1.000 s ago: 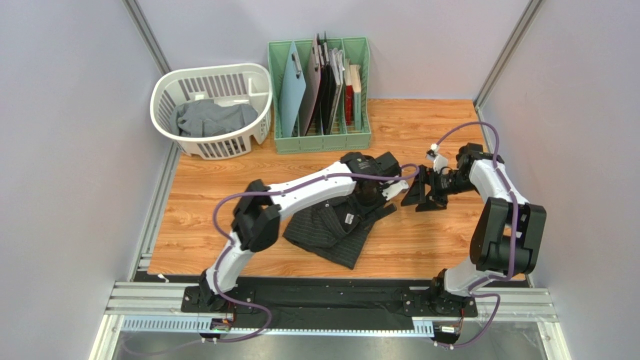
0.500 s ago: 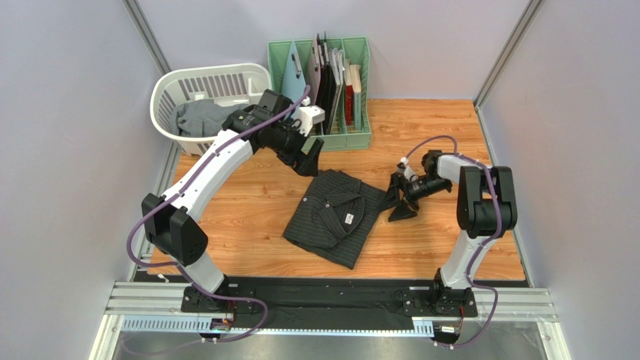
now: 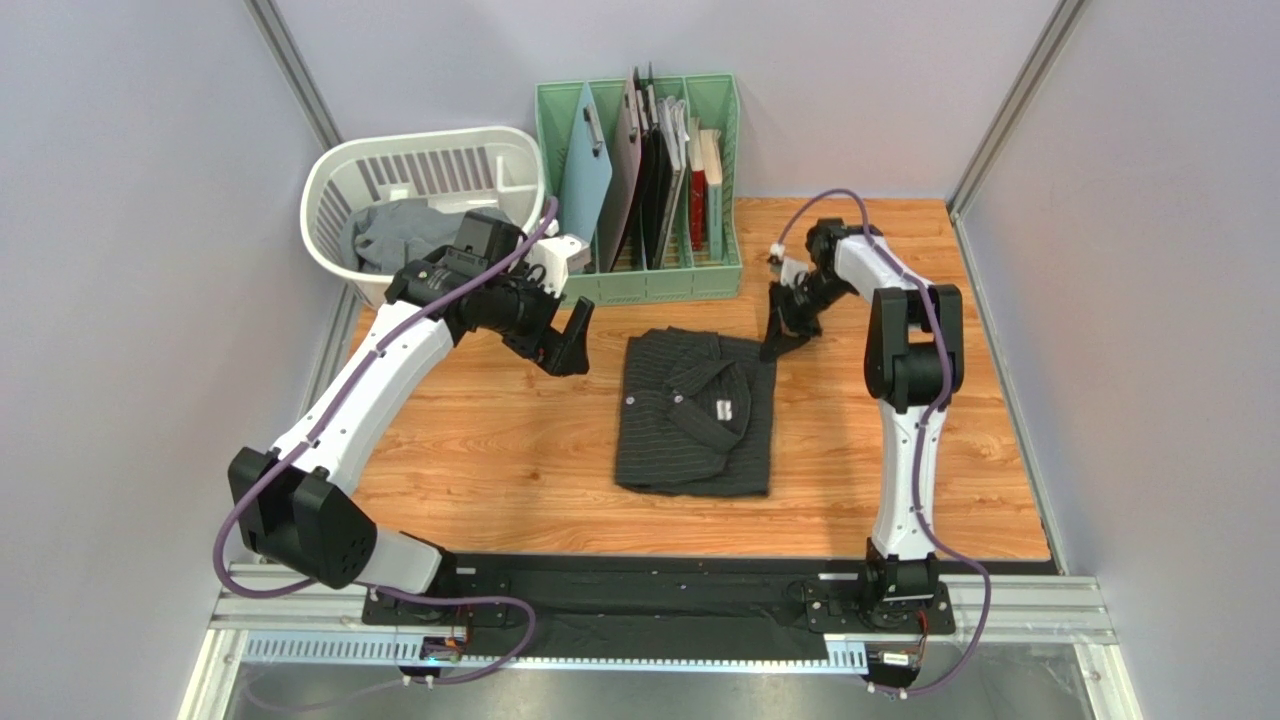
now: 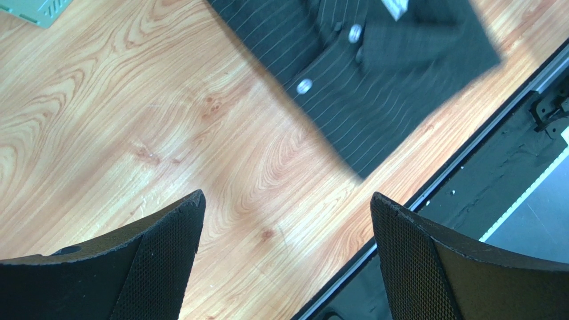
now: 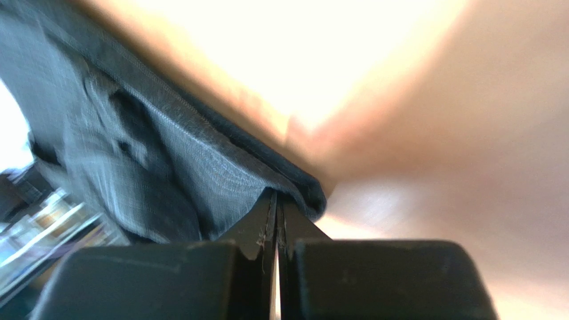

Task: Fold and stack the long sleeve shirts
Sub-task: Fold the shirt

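Two shirts, two arms. The grey shirt (image 3: 406,233) lies crumpled in the one white basket (image 3: 436,293) at the far left corner of the bench (image 3: 451,450). Just right of the basket, the left fingers (image 3: 571,333) hang spread wide above bare wood, holding nothing. Behind them stands a single green rack (image 3: 646,281). The black shirt (image 3: 691,443) lies mid-bench folded into a rectangle, its long axis running near to far, with the collar end toward the right arm and the buttons showing. At its far right corner the right fingers (image 5: 275,227) are pressed together, pinching the cloth's edge.
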`<state>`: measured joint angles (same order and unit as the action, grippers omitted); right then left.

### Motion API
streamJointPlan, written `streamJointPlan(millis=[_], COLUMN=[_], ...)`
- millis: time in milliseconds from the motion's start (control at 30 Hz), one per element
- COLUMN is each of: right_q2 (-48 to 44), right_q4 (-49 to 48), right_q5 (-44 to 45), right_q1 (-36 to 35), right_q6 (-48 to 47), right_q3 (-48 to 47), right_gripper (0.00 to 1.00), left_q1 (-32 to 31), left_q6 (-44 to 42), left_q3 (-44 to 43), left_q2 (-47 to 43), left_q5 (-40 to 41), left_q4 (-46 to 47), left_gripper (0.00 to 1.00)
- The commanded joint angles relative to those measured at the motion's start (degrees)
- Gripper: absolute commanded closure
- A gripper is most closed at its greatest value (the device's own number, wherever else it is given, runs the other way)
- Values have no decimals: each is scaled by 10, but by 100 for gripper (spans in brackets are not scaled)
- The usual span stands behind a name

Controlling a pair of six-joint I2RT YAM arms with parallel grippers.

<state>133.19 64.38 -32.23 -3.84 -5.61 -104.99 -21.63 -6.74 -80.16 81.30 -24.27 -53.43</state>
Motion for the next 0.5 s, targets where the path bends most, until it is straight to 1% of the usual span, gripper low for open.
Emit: streamJointPlan(millis=[0,33,100,133,200,233,300,333,400,467], right_q2=[34,20,-19,-70,-126,-169,-213,-242,-253,-240], right_q4=[-14,-15,-41,-49,-73,-83,-111,-122,-138,-132], right_q5=[153,125,115,103,93,87,78,63,57,52], right_q1=[-26,-26,-25,-25,-28,-29,-36,-39,-56,-75], right_q6=[-87,-92,-96,-98,-84,-78,-67,-57,-45,-27], right_q3=[-98,-93,-59,-20,28,70,103,122,153,160], right_gripper=[96,89,82,75,65,56,50,36,30,29], left_q1=[11,13,12,13,13,13,12,13,13,13], left_q6=[-12,-13,-16,-14,-13,-12,-13,-15,-18,-24], left_q3=[10,12,27,34,50,51,43,39,23,6], left_q2=[-11,-12,-17,-18,-20,-18,-5,-1,10,19], left_q5=[5,2,-16,-24,-38,-38,-38,-37,-32,-27], left_q4=[17,17,24,38,53,66,69,69,68,66], left_gripper=[3,2,2,2,2,2,2,2,2,2])
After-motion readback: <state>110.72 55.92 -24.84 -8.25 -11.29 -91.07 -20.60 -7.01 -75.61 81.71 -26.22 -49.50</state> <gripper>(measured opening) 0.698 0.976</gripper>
